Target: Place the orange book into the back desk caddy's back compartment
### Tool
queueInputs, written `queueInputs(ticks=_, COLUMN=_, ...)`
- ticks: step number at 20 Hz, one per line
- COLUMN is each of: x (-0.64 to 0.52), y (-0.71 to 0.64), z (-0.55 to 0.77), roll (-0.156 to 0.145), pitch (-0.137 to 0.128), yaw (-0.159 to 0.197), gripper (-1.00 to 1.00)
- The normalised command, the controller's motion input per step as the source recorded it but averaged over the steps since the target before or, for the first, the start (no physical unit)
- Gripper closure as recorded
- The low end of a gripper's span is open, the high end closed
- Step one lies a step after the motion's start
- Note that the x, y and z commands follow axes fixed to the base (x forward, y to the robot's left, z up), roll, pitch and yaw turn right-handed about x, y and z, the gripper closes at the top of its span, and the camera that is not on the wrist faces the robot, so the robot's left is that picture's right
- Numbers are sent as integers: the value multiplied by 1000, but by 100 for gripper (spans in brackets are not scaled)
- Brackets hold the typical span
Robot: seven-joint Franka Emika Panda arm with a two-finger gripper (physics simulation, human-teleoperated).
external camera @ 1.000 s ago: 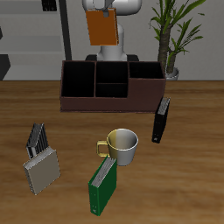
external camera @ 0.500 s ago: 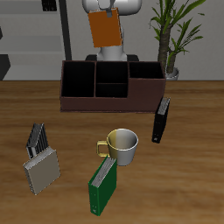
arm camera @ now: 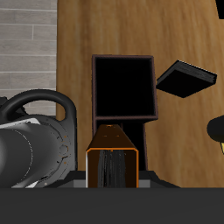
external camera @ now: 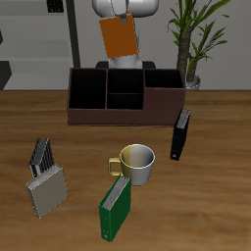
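Observation:
The orange book (external camera: 120, 38) hangs in the air above the back edge of the back desk caddy (external camera: 118, 116), tilted slightly, with my gripper (external camera: 120, 16) shut on its upper edge. The caddy is a wide dark reddish-brown box with several dark cells, all empty. In the wrist view the orange book (arm camera: 112, 156) shows end-on with its dark grey pages between the covers, and one dark cell of the caddy (arm camera: 122, 87) lies just past it.
A black book (external camera: 181, 133) stands beside the caddy's end, also seen as a black book (arm camera: 185, 77) in the wrist view. A pale mug (external camera: 137, 163), a green book (external camera: 116, 208) and a grey-beige book (external camera: 46, 186) stand nearer the front edge. A potted plant (external camera: 191, 39) stands at the back.
The orange book has come down a little toward the caddy and tilted slightly, still held by my gripper. Nothing on the table has moved.

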Motion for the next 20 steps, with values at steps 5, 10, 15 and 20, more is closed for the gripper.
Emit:
queueInputs(ticks=5, x=78, y=-59, z=-53, roll=11, pitch=-22, yaw=79, gripper=100)
queueInputs(ticks=10, x=60, y=-64, z=-95, roll=4, pitch=-7, yaw=56, gripper=100)
queueInputs(ticks=15, x=46, y=-19, z=-8, roll=-4, pitch=-3, yaw=-24, gripper=100)
queueInputs(ticks=20, x=116, y=-1, z=2, roll=9, pitch=-12, yaw=-24, gripper=100)
